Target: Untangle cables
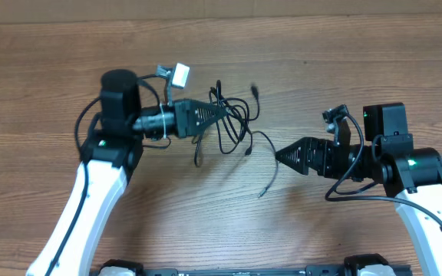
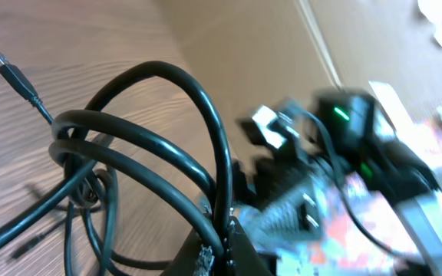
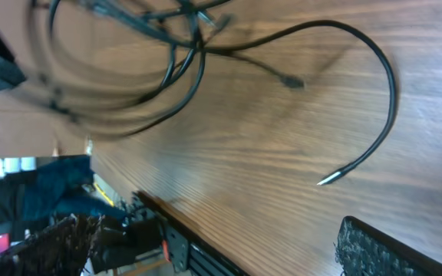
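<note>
We see our left gripper [image 1: 223,112] clamped tight on glossy black loops of the cables [image 1: 235,123], tangled in the air above grained brown wood [image 1: 321,54]; our right gripper [image 1: 277,156] gapes wide, empty, beside a curved silver-tipped strand

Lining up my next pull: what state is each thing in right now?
cable tangle: knotted, loops crossing one another.
loose strand: hanging from the tangle, silver tip free.
left hand: shut on the cable tangle.
right hand: open, holding nothing.
</note>
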You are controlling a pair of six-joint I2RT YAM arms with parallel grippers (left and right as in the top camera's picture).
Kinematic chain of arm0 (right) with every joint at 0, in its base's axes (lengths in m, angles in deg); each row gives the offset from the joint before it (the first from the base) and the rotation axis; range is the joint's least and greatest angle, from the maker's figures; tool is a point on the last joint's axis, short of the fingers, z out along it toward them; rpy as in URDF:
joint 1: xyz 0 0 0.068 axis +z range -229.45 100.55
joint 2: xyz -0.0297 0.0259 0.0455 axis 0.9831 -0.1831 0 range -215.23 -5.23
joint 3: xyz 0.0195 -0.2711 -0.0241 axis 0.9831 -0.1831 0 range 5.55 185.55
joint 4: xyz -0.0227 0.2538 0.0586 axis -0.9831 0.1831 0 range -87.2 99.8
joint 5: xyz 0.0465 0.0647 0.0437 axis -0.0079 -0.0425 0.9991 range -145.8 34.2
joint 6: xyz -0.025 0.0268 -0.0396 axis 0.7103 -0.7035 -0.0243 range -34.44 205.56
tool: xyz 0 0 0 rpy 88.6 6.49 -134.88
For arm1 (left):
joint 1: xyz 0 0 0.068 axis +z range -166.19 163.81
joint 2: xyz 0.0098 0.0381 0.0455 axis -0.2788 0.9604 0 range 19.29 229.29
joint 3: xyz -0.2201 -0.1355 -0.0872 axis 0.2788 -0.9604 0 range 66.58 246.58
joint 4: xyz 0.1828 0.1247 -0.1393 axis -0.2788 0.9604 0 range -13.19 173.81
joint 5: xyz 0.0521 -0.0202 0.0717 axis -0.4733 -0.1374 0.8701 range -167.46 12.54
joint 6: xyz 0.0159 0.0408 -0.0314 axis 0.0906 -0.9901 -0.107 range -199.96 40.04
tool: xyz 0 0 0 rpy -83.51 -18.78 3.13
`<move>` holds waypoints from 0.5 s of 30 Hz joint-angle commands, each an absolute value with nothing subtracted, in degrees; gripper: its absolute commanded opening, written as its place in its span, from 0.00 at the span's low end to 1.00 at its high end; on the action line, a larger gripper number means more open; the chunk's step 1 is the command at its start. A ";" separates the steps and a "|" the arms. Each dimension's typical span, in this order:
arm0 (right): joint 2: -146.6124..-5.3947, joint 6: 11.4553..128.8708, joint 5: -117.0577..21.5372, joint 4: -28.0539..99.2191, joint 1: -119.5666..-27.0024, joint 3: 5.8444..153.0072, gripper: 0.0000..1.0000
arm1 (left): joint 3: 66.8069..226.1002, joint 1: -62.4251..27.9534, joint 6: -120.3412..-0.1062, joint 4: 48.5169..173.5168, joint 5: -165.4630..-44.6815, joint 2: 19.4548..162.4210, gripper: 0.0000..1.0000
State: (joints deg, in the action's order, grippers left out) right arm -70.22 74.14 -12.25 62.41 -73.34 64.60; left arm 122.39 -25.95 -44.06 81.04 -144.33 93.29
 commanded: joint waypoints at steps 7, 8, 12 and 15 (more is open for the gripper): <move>-69.59 64.41 -9.43 55.07 -69.95 64.38 1.00 | 122.98 -26.38 -51.69 81.28 -155.58 87.95 0.04; -69.59 63.96 -9.43 54.13 -69.23 64.38 1.00 | 122.98 -26.38 -51.69 81.37 -155.71 87.95 0.04; -69.65 59.10 -14.11 49.78 -64.55 64.38 1.00 | 122.98 -26.38 -51.67 81.41 -155.93 87.95 0.04; -70.42 51.67 -25.87 49.06 -60.22 64.38 1.00 | 122.98 -26.38 -51.67 81.15 -157.03 87.95 0.04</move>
State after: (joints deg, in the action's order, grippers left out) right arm -70.22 59.56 -15.60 49.56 -63.18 64.60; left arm 122.39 -25.95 -50.16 81.59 -154.18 88.92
